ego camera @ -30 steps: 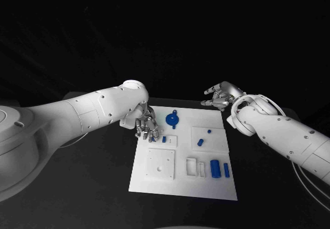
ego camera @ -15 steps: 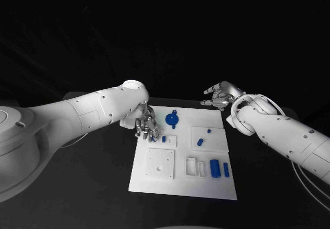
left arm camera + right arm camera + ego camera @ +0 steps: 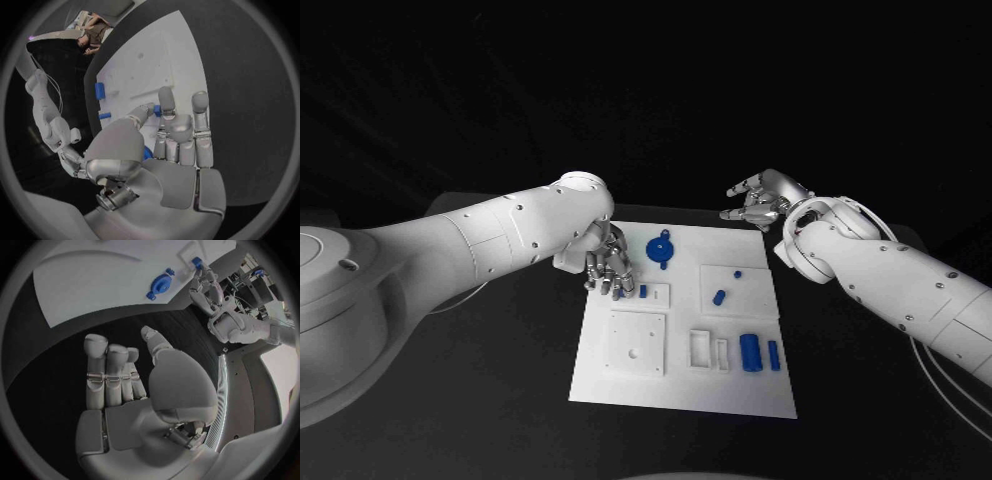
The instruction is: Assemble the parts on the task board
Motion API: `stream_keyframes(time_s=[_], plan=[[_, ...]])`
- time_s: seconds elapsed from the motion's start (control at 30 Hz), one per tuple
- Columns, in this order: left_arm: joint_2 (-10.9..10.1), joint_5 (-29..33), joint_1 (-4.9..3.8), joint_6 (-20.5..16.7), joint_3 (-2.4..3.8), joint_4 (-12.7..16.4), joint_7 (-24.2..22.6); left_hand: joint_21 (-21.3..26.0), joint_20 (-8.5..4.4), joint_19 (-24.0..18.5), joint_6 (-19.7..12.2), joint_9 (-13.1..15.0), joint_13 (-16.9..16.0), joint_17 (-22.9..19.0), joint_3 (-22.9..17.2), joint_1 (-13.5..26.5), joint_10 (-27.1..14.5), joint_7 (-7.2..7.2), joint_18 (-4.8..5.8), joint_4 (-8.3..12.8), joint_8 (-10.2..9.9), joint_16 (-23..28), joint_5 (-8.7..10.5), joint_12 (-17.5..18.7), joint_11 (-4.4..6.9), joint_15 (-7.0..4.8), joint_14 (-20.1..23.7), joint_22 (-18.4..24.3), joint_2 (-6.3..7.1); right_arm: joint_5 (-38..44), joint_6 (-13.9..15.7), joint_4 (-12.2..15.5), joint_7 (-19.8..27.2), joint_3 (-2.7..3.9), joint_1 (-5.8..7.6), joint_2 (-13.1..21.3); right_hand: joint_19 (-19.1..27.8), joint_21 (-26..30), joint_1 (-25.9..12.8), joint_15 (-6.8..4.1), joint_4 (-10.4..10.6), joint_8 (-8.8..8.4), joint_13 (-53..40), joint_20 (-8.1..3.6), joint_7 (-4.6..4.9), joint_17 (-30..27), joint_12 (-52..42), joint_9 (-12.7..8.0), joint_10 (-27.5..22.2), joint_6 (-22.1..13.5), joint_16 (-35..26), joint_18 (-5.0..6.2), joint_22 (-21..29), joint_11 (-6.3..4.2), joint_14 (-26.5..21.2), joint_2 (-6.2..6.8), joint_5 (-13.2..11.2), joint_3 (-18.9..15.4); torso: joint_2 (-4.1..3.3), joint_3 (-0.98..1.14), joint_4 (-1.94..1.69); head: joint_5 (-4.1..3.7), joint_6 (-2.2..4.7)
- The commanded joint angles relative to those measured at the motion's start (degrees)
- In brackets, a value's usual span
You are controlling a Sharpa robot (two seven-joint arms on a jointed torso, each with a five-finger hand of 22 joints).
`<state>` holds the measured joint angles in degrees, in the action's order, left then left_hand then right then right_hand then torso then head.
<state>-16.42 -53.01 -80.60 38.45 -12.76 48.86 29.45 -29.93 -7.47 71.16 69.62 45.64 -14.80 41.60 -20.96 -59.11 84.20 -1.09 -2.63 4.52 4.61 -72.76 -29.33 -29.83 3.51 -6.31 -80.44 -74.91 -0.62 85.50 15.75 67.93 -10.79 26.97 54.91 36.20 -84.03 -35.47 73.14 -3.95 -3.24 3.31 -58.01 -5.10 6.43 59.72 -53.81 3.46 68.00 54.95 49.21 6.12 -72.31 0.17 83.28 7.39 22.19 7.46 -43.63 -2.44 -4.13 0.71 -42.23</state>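
My left hand [image 3: 607, 268] hangs over the white board's [image 3: 678, 385] far-left part, fingers bunched around a small blue peg [image 3: 157, 111] beside its socket. My right hand [image 3: 759, 205] hovers beyond the board's far edge, fingers loosely apart, holding nothing. I can't tell whether the peg is actually gripped.

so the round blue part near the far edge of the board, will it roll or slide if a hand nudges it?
The round blue part lies flat as a disc with small tabs, so it will probably slide, not roll. It looks like moulded plastic: likely stiff and light. The task board looks smooth, so a sideways push may send it skidding or spinning.
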Motion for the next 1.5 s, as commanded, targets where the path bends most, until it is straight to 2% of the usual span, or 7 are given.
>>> stream_keyframes(time_s=[0.03,0.5,0.77,0.8,0.9,1.3,1.5], plan=[[0.4,0.8,0.74,-1.7,-0.25,0.2,0.3,0.0,0.08,0.1,1.2,0.1,0.0,0.0,-11.2,-0.2,2.2,0.72,-0.43,11.4,0.0,-0.2,0.26,0.0,0.04,-0.28,0.2,-0.9,-0.18,0.5,-0.6,0.1,0.4,0.01,-0.03,0.0,-2.8,0.3,-0.2,0.09,-0.2,0.13,0.0,0.22,0.20,0.0,0.1,0.0,-0.3,0.2,-0.3,0.75,-0.1,0.06,-0.2,-0.34,-0.2,0.1,-0.01,0.00,-0.03,-0.07,0.00],[0.4,2.0,0.85,-4.9,-0.26,0.5,1.0,1.4,-0.01,0.8,1.1,0.5,0.1,0.1,-10.0,0.2,2.2,0.99,0.04,9.8,0.7,-0.2,2.09,-0.4,0.04,-0.41,0.1,-0.8,-0.42,0.5,-0.7,0.0,0.4,0.01,-0.03,-0.1,-2.8,0.3,-0.1,0.09,-0.3,0.12,0.0,0.22,0.20,0.0,0.1,0.0,-0.3,0.2,-0.2,0.74,-0.1,0.05,-0.2,-0.34,-0.2,0.2,-0.01,-0.02,-0.03,-0.11,0.06],[0.2,0.6,0.86,-6.3,-0.26,0.4,1.4,3.0,0.05,1.3,0.2,0.4,0.1,-1.1,-6.3,0.4,2.1,1.38,0.58,5.8,0.8,0.5,8.51,-0.3,0.03,-0.51,0.4,-0.4,0.98,0.5,-0.7,0.0,0.5,0.01,-0.03,-0.1,-2.8,0.3,-0.1,0.09,-0.3,0.12,0.0,0.22,0.20,0.0,0.1,0.0,-0.3,0.2,-0.2,0.74,-0.1,0.05,-0.2,-0.34,-0.2,0.2,0.03,-0.02,-0.07,-0.18,0.07],[0.2,0.3,0.86,-6.4,-0.26,0.4,1.4,3.4,-0.07,1.4,0.2,0.4,0.1,-1.4,-2.4,0.0,2.1,1.66,0.84,4.5,1.0,0.7,5.68,-0.3,0.02,-0.63,0.5,-0.3,1.00,0.5,-0.7,0.0,0.5,0.01,-0.03,-0.1,-2.8,0.3,-0.1,0.09,-0.3,0.12,0.0,0.22,0.20,0.0,0.1,0.0,-0.3,0.2,-0.2,0.74,-0.1,0.05,-0.2,-0.34,-0.2,0.2,0.03,-0.02,-0.08,-0.20,0.08],[0.1,-0.1,0.85,-6.5,-0.26,0.4,1.4,4.3,-0.28,1.7,-0.1,-0.6,-0.2,-2.3,2.8,-2.0,1.9,1.66,1.22,3.1,0.5,1.3,6.23,0.2,0.05,-0.70,0.7,-0.4,0.63,0.5,-0.7,0.0,0.5,0.01,-0.03,0.0,-2.8,0.3,-0.1,0.09,-0.3,0.12,0.0,0.22,0.20,0.0,0.1,0.0,-0.3,0.2,-0.2,0.74,-0.1,0.05,-0.2,-0.34,-0.2,0.2,0.00,-0.04,-0.07,-0.21,0.10],[-0.1,-0.3,0.85,-7.2,-0.26,0.3,1.0,5.5,-0.39,2.1,-0.3,-1.8,-1.4,-3.3,3.6,-3.1,1.6,1.50,1.42,2.6,0.1,1.7,5.64,0.8,-0.06,-0.74,1.0,-0.9,0.96,0.5,-0.7,0.0,0.5,0.01,-0.03,0.0,-2.8,0.3,-0.1,0.09,-0.3,0.12,0.0,0.22,0.20,0.0,0.1,0.0,-0.3,0.2,-0.2,0.74,-0.1,0.05,-0.2,-0.34,-0.2,0.2,0.01,-0.07,-0.05,-0.22,0.16],[-0.3,0.2,0.85,-7.6,-0.25,0.3,0.7,6.0,-0.46,2.0,-0.3,-3.0,-3.0,-4.5,5.0,-2.3,1.0,1.54,1.60,1.1,-0.5,2.2,6.98,1.2,-0.12,-0.78,1.5,-0.9,1.94,0.5,-0.7,0.0,0.5,0.01,-0.03,0.0,-2.8,0.3,-0.1,0.09,-0.3,0.12,0.0,0.22,0.20,0.0,0.1,0.0,-0.3,0.2,-0.2,0.74,-0.1,0.05,-0.2,-0.34,-0.2,0.2,0.01,-0.02,-0.04,-0.21,0.17]])
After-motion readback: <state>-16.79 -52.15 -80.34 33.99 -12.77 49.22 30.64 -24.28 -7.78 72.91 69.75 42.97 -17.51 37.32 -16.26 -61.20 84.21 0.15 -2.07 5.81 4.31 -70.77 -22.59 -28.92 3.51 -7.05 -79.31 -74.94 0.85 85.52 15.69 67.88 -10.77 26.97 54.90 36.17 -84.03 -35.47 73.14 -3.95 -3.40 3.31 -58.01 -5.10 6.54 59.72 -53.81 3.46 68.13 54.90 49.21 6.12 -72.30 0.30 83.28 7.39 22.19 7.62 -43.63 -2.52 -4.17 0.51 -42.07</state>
